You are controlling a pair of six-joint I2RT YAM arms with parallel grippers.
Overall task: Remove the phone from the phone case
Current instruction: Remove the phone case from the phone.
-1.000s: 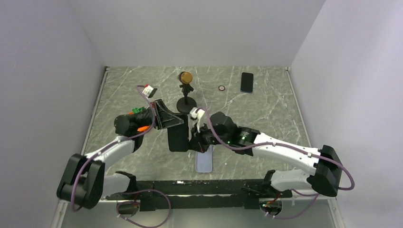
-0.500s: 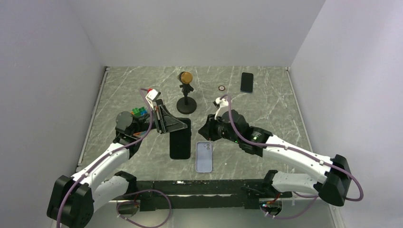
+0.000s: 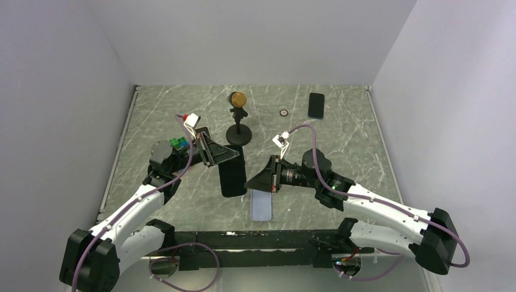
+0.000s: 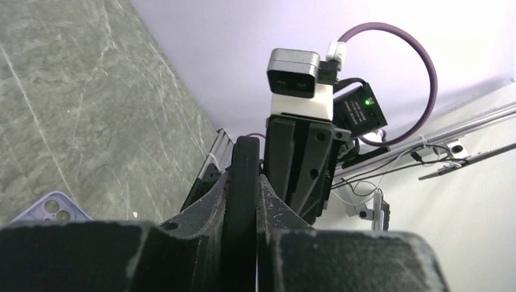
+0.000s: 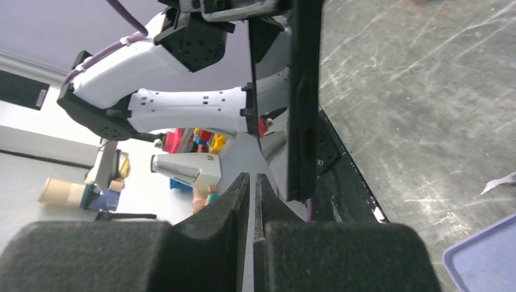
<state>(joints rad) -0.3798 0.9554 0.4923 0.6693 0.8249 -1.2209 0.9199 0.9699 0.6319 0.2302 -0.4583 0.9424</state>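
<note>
My left gripper (image 3: 218,156) is shut on the black phone (image 3: 232,175) and holds it by its upper end above the table. In the left wrist view the phone (image 4: 244,159) stands edge-on between the jaws of that gripper (image 4: 243,182). The empty lavender phone case (image 3: 261,204) lies flat on the table below and to the right of the phone; its camera corner shows in the left wrist view (image 4: 52,207). My right gripper (image 3: 255,180) is shut and empty, pointing left, close beside the phone's lower end. In the right wrist view its tips (image 5: 252,177) sit just left of the phone (image 5: 304,91).
A black stand with a gold ball (image 3: 238,119) stands behind the phone. A second black phone (image 3: 316,104) and a small ring (image 3: 283,112) lie at the back right. The black rail (image 3: 255,240) runs along the near edge.
My right gripper has risen close beside the phone and turned to point left at it. My left gripper still holds the phone and has shifted slightly. The case stays on the table.
</note>
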